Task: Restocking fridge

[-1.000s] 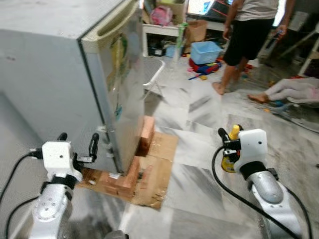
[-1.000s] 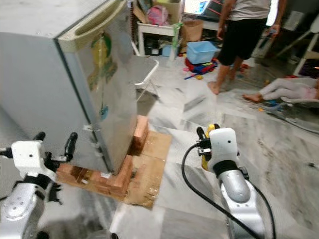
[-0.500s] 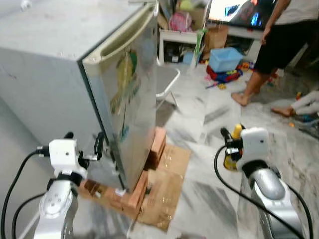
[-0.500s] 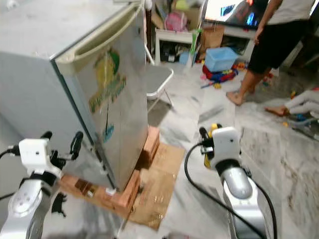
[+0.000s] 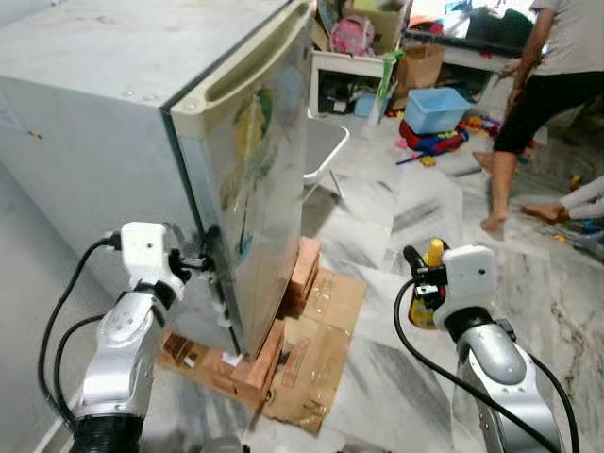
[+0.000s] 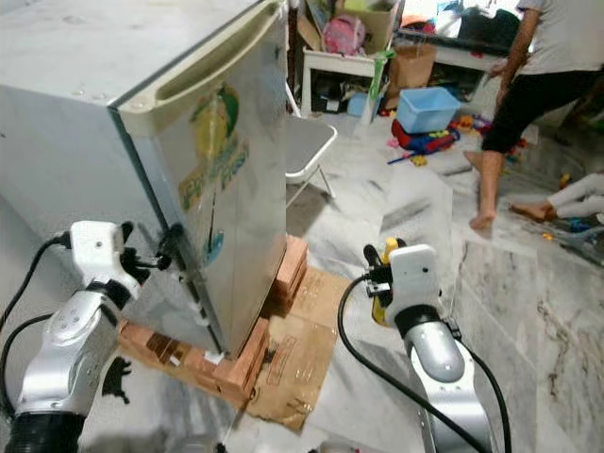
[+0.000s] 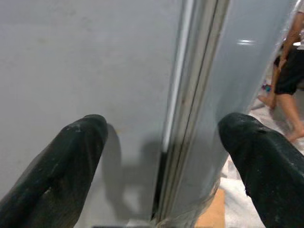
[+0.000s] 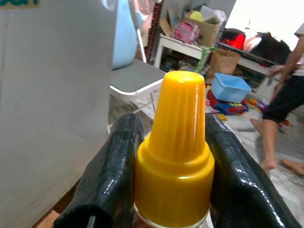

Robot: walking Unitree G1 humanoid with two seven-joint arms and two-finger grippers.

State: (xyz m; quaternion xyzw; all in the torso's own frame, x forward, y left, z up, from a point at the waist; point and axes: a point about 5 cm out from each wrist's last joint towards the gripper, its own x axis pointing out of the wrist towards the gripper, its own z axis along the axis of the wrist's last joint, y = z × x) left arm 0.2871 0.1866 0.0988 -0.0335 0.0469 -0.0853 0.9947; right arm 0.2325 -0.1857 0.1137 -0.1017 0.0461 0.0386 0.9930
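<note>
Right gripper (image 8: pixel 173 190) is clamped on a yellow-capped bottle (image 8: pixel 175 147), held up out in front of the fridge (image 5: pixel 142 123), whose door (image 6: pixel 231 179) is closed. Left gripper (image 7: pixel 164 156) has its fingers spread apart, straddling the seam at the door's edge. Bricks (image 5: pixel 260 354) and cardboard (image 5: pixel 316 354) lie under the fridge; a person (image 5: pixel 543 104) stands beyond.

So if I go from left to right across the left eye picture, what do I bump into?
Left hand → fridge → white chair → right hand holding a yellow-capped bottle → person.
</note>
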